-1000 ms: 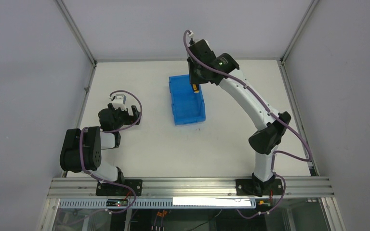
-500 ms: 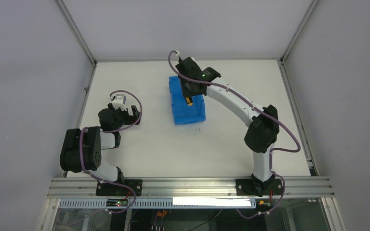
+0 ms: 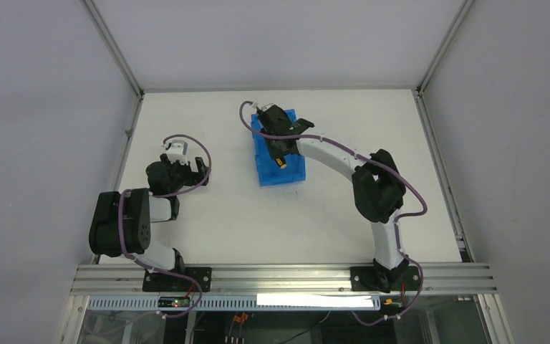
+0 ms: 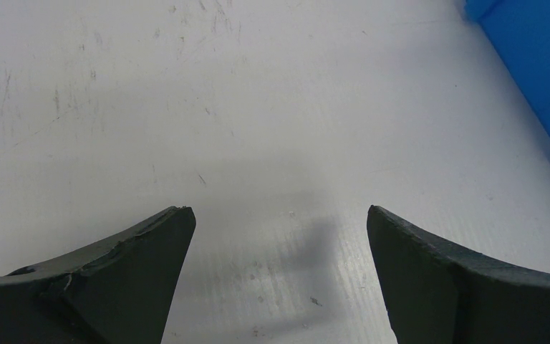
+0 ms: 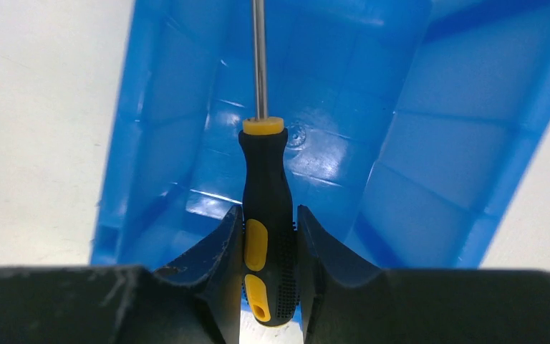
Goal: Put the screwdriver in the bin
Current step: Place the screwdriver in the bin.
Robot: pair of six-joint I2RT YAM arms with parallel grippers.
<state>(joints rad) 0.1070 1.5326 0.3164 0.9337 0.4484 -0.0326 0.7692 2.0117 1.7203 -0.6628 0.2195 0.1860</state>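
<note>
My right gripper (image 5: 267,215) was clamped tight on the black handle of the one screwdriver (image 5: 263,172), holding it over the open inside of the single blue bin (image 5: 430,100) with the shaft roughly level. My left gripper (image 4: 278,215) stood with its fingers wide apart, holding nothing, over the white table (image 4: 186,100) to the bin's left. The screwdriver had yellow inserts, a yellow collar and a thin metal shaft.
</note>
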